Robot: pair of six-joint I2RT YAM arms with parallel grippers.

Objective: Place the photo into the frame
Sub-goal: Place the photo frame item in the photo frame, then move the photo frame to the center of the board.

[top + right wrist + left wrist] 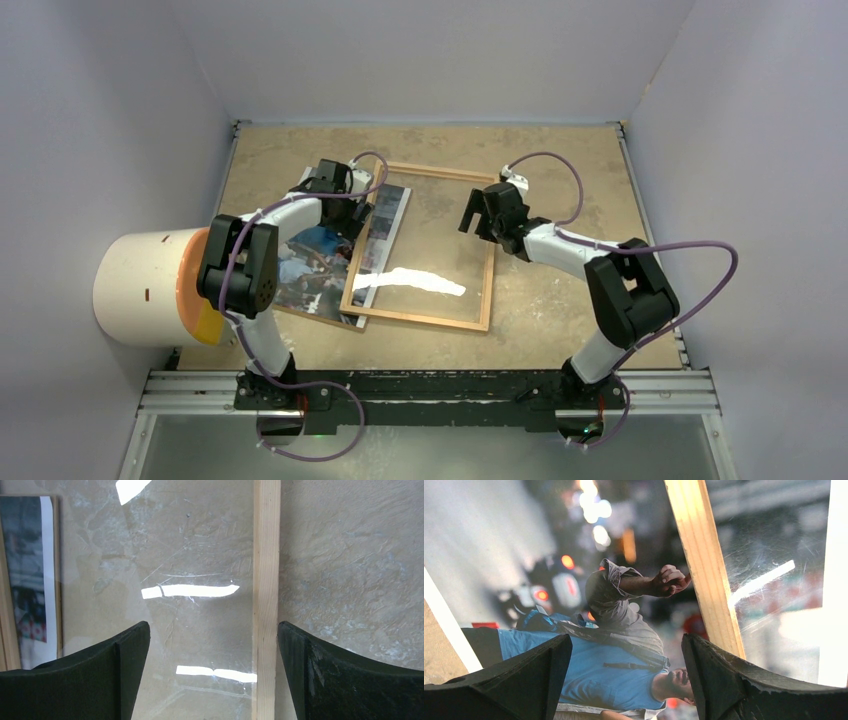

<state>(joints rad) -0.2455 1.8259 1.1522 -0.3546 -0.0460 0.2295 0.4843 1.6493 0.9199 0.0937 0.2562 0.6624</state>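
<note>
My left gripper (625,640) and right gripper (212,627) gape empty; beneath the left, photo (624,605) lies half under frame (704,565); seating not done.

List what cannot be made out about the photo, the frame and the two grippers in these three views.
- Top view: the left arm covers the photo's middle.
- Left wrist view: the photo runs off the picture's edges; whether the left gripper touches it is unclear.
- Right wrist view: the frame's ends are cut off by the picture's edges; the right gripper's height above it cannot be judged.
</note>
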